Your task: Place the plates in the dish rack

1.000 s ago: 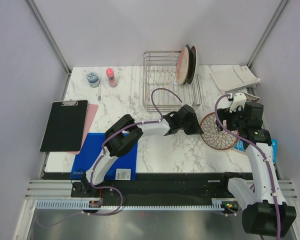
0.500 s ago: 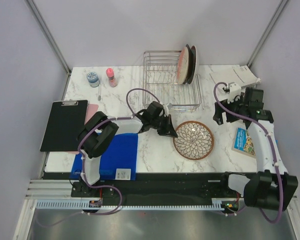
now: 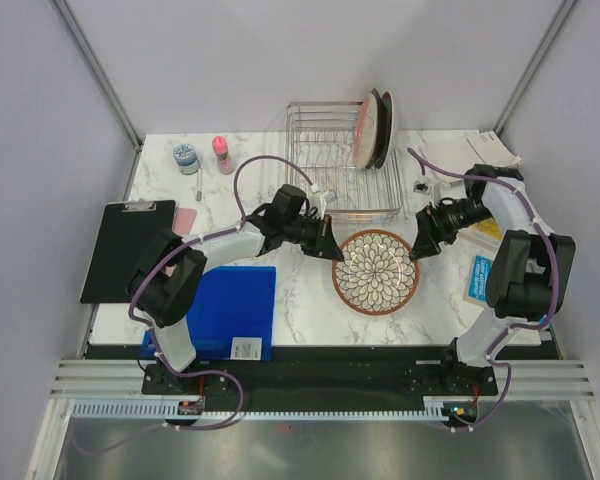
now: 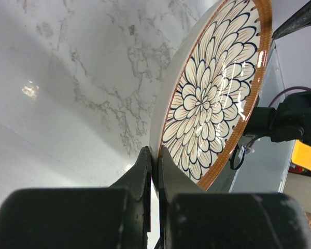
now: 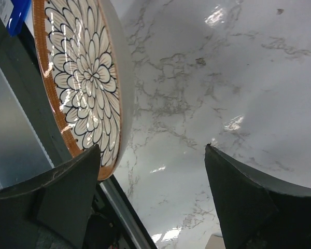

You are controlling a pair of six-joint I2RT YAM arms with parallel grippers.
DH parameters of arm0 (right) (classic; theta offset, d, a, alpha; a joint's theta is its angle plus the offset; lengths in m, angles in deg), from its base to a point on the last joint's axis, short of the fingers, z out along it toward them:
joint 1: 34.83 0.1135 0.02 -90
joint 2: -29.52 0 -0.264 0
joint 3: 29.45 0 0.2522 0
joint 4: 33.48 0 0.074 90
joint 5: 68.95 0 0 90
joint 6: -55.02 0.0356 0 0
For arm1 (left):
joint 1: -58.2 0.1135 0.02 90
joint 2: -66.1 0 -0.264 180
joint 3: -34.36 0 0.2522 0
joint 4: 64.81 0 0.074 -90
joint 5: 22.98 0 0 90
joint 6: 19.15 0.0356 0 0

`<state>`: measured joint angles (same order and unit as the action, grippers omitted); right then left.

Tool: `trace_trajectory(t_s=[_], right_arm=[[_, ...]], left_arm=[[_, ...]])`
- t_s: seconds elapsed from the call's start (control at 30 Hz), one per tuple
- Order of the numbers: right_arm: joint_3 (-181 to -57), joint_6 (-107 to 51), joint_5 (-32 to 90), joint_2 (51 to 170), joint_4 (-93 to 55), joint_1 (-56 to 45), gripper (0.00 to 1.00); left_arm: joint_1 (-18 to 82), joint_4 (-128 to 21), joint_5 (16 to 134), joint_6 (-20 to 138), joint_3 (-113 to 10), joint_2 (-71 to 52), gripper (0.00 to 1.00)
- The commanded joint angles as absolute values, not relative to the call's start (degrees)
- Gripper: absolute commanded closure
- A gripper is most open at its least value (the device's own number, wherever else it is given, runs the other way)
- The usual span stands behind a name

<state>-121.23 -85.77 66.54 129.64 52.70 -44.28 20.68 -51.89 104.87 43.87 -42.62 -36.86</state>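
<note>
While the left fingers (image 4: 154, 158) are clamped tight on the rim of the white plate with the brown petal pattern (image 3: 376, 272), that plate is held face up above the marble worktop (image 3: 305, 300), just in front of the wire dish rack (image 3: 325, 175). The left wrist view shows both fingers pressed together with only the thin rim between them, gripping the plate at its left edge. The plate is raised off the worktop on that side.

The right fingers (image 3: 421, 244) hang beside the plate's right edge, pointing toward it. In the right wrist view they are spread wide with bare marble between them and nothing held. The plate's rim stands just beside one of them, and I cannot tell if it touches.

Three more plates stand on edge at the right end of the dish rack, leaning close together: a cream-pink plate (image 3: 365, 130) in front, a dark-rimmed plate (image 3: 385, 125) right behind it and a light plate behind that. The other rows of upright wires hold nothing.

On the left side of the worktop lie a black clipboard (image 3: 128, 250) and a blue board (image 3: 225, 310), with a pink sheet (image 3: 185, 220) showing between them. Two small jars (image 3: 185, 157) stand near the back left corner. Some white papers (image 3: 470, 155) lie at the back right, and a blue booklet (image 3: 480, 278) lies near the right edge.
</note>
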Motion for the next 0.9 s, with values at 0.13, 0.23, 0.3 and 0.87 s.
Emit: trace_trajectory(t_s=[0.13,0.23,0.3,0.87], right_arm=[[-121.3,-92.3,71.7,127.0,64.0,-39.1,0.13],[-121.4,-91.5,72.8,128.3,63.9,-37.1,0.17],[-122.0,-91.2,74.0,129.4,63.9,-36.8,0.25],[-141.1,-73.9,72.1,125.0,58.4,-36.3,1.00]], left_arm=[[20.4,-56.6,111.3,45.5,-51.5,-35.5,0.98],[20.4,-57.1,111.5,44.9,-54.4,-37.3,0.98],[20.3,-57.1,111.5,44.6,-55.8,-38.2,0.98],[21.0,-52.2,99.2,48.7,-52.9,-34.4,0.71]])
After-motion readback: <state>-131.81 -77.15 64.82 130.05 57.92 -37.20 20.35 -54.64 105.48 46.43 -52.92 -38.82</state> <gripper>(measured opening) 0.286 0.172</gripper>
